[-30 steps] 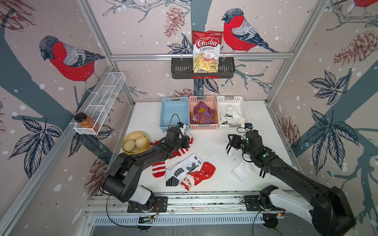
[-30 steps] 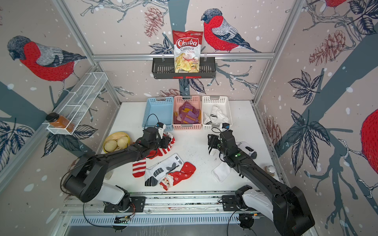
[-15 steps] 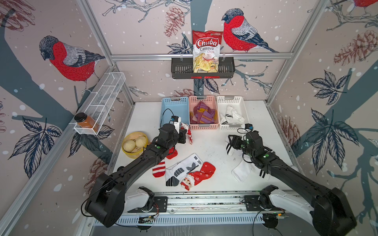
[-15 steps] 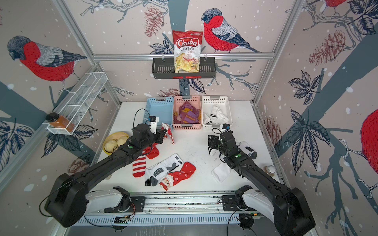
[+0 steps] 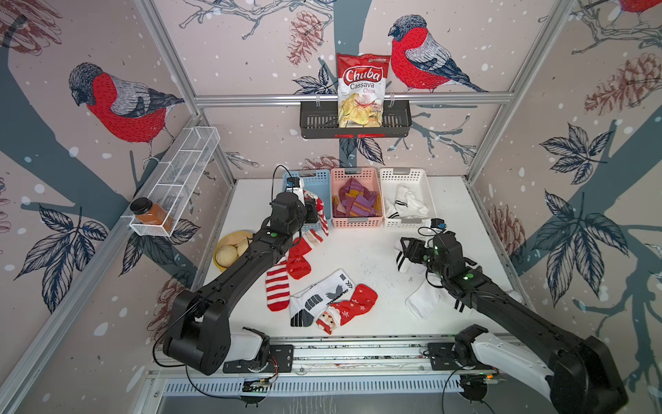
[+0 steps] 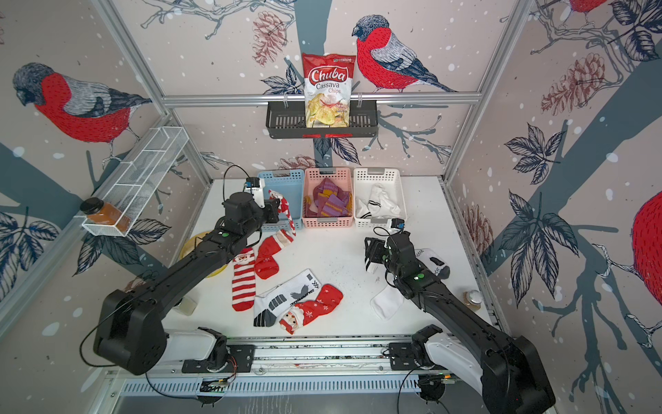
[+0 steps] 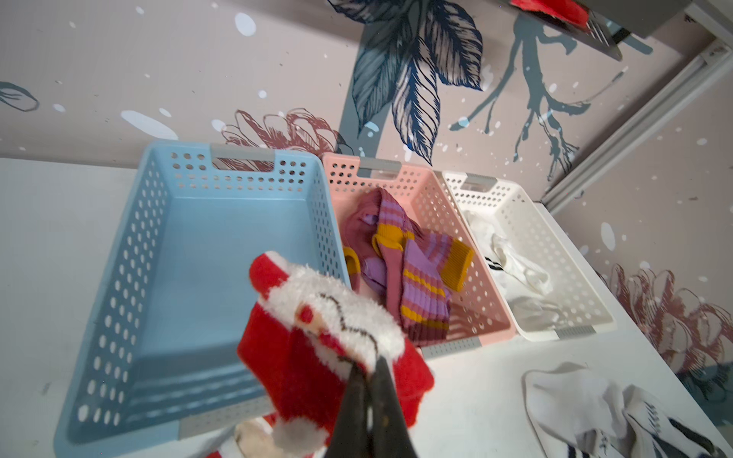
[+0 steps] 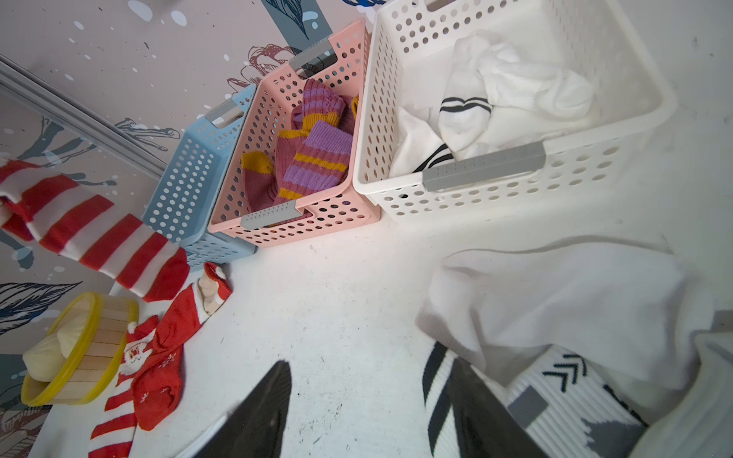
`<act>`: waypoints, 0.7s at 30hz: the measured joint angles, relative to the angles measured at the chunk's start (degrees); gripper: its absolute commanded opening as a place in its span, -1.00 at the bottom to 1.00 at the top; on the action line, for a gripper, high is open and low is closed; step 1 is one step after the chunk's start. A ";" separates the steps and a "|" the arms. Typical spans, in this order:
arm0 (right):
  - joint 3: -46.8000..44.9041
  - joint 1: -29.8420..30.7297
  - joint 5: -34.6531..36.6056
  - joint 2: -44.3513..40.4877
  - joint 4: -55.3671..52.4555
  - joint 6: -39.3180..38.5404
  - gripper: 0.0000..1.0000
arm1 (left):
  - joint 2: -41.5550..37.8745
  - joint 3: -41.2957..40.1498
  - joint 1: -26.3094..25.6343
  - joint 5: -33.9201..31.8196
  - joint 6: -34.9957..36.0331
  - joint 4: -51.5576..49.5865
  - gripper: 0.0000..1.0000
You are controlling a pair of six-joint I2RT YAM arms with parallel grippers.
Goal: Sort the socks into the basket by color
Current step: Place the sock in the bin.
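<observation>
Dangling from clamped left end effector point(image 7: 367, 380), fuzzy red-and-white Santa sock point(image 7: 317, 329); right end effector point(image 8: 369, 404) wide

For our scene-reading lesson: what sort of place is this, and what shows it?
Probably a robot test booth, not a home: two black robot arms mounted on a silver metal rail, bare aluminium frame beams over bird-patterned wall panels, and three perforated plastic sorting baskets.
</observation>
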 measured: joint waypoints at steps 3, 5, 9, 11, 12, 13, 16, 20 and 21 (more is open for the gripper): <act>-0.24 0.04 0.00 -0.63 0.00 0.00 0.32 | 2.82 3.69 1.22 -0.07 0.90 0.07 -1.00; -0.42 0.04 0.02 -0.79 -0.04 0.00 0.32 | 4.87 6.03 1.88 0.00 1.55 0.20 -1.00; -0.57 0.04 0.02 -1.11 -0.07 0.00 0.32 | 9.18 9.55 3.04 -0.02 2.56 0.20 -1.00; -0.76 0.04 0.02 -1.68 -0.22 0.02 0.32 | 11.67 11.17 3.65 0.04 2.56 0.20 -1.00; -0.83 0.04 0.02 -1.95 -0.31 0.02 0.32 | 12.74 11.76 3.93 0.11 2.56 0.20 -1.00; -0.94 0.07 0.02 -2.27 -0.33 0.04 0.32 | 13.92 12.37 4.15 0.42 2.56 0.22 -1.00; -1.38 0.11 0.04 -3.30 -0.46 0.15 0.33 | 17.55 14.36 4.74 0.85 2.56 0.68 -1.00; -2.01 0.11 0.09 -4.46 -0.63 0.20 0.34 | 23.63 19.65 5.84 2.23 2.56 0.79 -1.00; -2.10 0.11 0.09 -4.66 -0.70 0.20 0.34 | 24.79 20.72 6.01 2.25 2.56 0.87 -1.00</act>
